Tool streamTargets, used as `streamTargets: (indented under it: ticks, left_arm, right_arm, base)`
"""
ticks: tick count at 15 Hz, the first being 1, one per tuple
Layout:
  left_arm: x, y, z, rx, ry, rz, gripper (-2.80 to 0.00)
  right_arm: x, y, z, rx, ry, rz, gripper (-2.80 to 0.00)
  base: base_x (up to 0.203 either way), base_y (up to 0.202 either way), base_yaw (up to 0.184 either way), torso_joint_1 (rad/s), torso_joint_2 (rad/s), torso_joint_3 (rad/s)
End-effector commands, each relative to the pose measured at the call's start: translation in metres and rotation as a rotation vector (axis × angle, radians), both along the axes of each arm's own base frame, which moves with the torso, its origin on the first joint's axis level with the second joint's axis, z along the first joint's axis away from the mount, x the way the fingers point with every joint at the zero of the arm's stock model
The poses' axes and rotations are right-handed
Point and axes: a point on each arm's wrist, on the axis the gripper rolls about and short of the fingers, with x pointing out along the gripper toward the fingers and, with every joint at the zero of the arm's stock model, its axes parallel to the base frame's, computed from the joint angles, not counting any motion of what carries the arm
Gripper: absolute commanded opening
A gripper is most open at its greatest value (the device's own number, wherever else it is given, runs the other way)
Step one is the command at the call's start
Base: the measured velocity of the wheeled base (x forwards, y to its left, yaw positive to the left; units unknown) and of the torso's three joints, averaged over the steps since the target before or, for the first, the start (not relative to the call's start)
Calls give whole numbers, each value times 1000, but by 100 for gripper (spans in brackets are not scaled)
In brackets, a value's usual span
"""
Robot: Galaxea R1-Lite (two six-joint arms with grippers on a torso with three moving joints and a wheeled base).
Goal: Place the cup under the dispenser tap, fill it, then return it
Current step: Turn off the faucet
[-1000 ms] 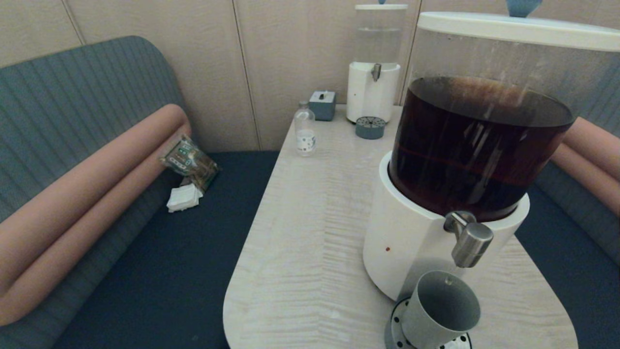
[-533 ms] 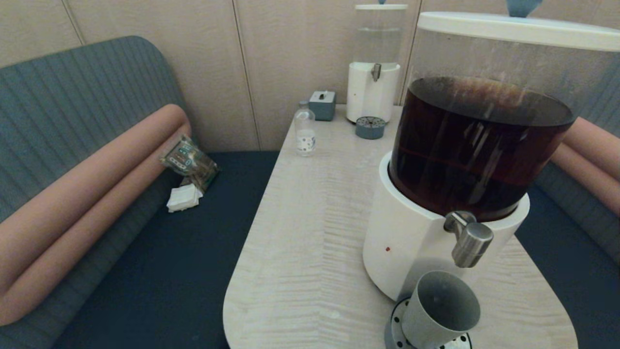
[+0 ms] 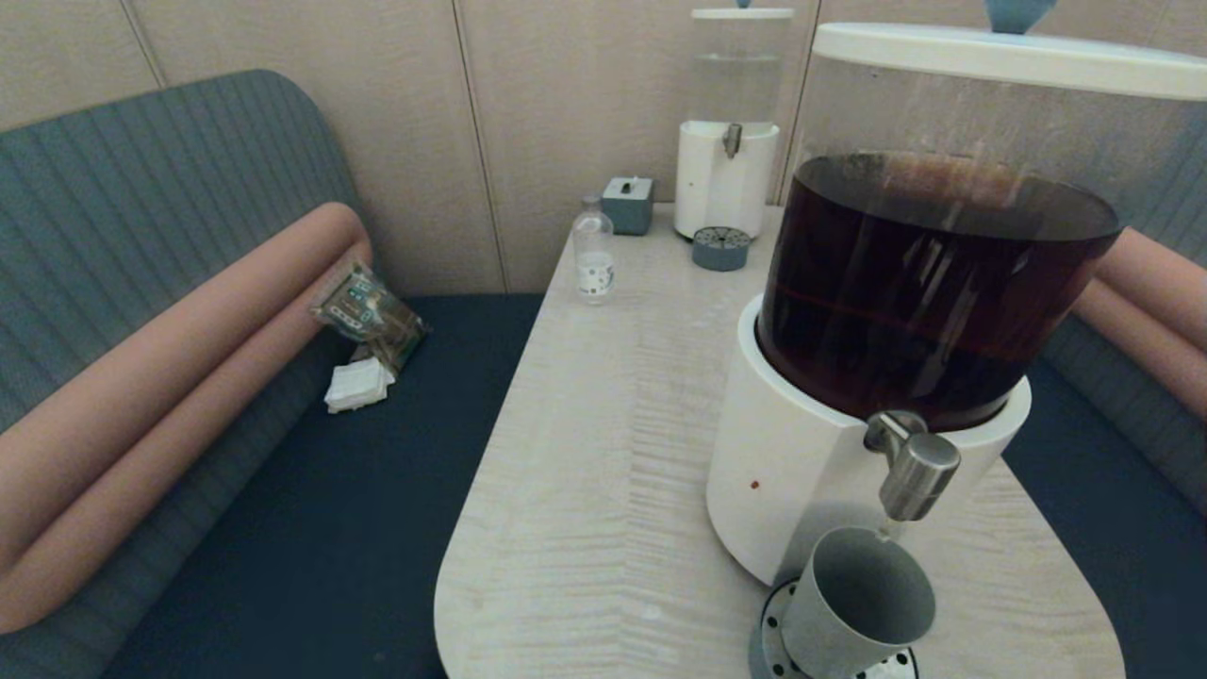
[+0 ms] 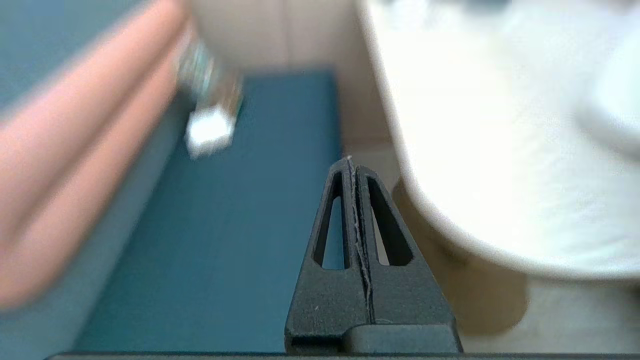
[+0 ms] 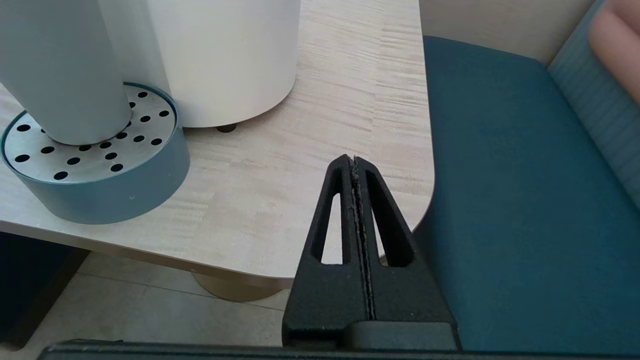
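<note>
The grey cup [image 3: 853, 604] stands upright on a perforated drip tray [image 3: 773, 627], right below the brushed-steel dispenser tap [image 3: 913, 464] of the big white-based dispenser [image 3: 801, 471] holding dark brown liquid. In the right wrist view the cup [image 5: 60, 70] rests on that tray [image 5: 95, 165]. My right gripper [image 5: 354, 161] is shut and empty, low by the table's near right corner, apart from the cup. My left gripper [image 4: 351, 161] is shut and empty, hanging off the table's left side over the blue seat. Neither gripper shows in the head view.
A smaller clear-liquid dispenser [image 3: 728, 141] with its own drip tray [image 3: 721, 248], a small clear bottle [image 3: 594, 253] and a grey box [image 3: 628, 203] stand at the table's far end. A packet and a napkin [image 3: 363, 339] lie on the left bench.
</note>
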Motion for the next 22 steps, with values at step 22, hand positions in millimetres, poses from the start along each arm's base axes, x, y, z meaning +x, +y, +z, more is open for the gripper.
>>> streamTargets:
  ticks: [22]
  left_arm:
    - [243, -145, 244, 223, 295, -1040, -280]
  right_arm:
    - [0, 0, -3, -1, 1, 1, -280]
  base:
    - [0, 0, 0, 0, 0, 0]
